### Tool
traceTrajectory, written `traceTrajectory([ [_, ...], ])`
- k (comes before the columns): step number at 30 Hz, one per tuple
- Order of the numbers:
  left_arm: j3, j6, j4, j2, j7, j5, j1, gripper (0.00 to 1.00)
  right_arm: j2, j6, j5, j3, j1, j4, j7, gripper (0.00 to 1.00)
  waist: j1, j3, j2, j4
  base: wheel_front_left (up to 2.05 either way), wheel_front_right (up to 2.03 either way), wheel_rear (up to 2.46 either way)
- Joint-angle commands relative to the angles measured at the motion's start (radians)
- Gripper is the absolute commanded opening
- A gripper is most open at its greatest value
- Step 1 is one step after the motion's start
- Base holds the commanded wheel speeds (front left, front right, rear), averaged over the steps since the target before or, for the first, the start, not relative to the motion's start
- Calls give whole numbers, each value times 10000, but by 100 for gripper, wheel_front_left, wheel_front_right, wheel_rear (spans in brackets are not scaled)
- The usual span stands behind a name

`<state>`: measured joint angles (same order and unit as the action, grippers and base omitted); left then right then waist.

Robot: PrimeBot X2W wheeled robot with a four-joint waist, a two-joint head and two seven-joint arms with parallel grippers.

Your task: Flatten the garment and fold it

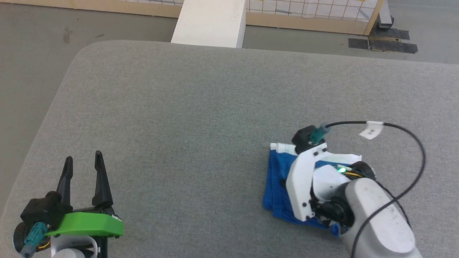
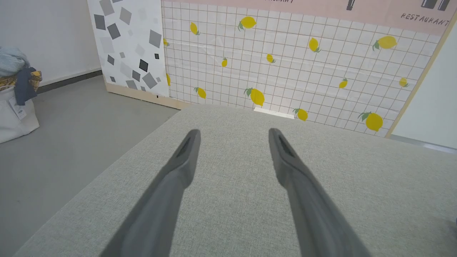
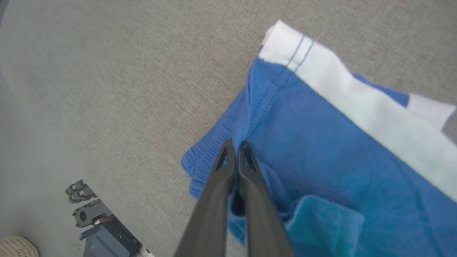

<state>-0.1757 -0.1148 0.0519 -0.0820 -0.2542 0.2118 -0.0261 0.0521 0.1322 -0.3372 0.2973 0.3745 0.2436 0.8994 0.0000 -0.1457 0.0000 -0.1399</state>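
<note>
Folding garment [image 1: 276, 186], blue bundle on counter [image 1: 179, 107]: right end effector [image 3: 235, 142] narrow, tips at its gathered edge; left end effector [image 1: 83, 157] wide, idle. Keep layers aligned, press lightly.

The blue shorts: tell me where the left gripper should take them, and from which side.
Probably best: take the white-banded hem corner at the far left of the shorts, coming in low from the left. That corner lies bare at the bundle's edge, while the shut right gripper and its arm cover the middle and right.
</note>
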Motion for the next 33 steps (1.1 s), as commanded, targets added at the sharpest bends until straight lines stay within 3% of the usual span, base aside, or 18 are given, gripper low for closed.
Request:
traceTrajectory([
  [1, 16, -63, 24, 75, -76, 31, -1, 100, -16, -15, -108, 201, 230, 221, -199, 29, 0, 7, 0, 7, 0, 0, 0],
  [2, 28, -68, 45, 78, -76, 30, -12, 100, -16, -15, -164, 332, 319, 337, -334, 100, 0, 16, 0, 25, 0, 0, 0],
  [8, -67, -85, 67, 63, -76, -31, 75, 100, -17, -15, -1320, 1286, 845, 106, -1061, 100, 0, 222, 0, 413, 0, 0, 0],
  [12, -109, -97, -35, 35, -76, -75, 131, 100, -17, -15, -1417, 899, 983, -684, -1500, 100, 0, 324, 0, 751, 0, 0, 0],
  [18, -146, -108, -302, 21, -76, -206, 117, 100, -13, -15, 456, -1360, 142, -1787, -1398, 100, 0, 300, 0, 1129, 0, 0, 0],
  [22, -107, -117, -375, 40, -76, -248, 103, 100, 5, -15, 1531, -2351, -921, -2154, -929, 100, 0, 204, 0, 1206, 0, 0, 0],
  [28, 1, -133, -346, 27, -76, -248, 24, 100, -13, -15, 1683, -2495, -1945, -1778, -847, 100, 0, -38, 0, 1110, 0, 0, 0],
  [33, 57, -143, -296, -39, -76, -198, -95, 100, -16, -15, 1939, -2371, -1771, -745, -1358, 100, 0, -241, 0, 938, 0, 0, 0],
])
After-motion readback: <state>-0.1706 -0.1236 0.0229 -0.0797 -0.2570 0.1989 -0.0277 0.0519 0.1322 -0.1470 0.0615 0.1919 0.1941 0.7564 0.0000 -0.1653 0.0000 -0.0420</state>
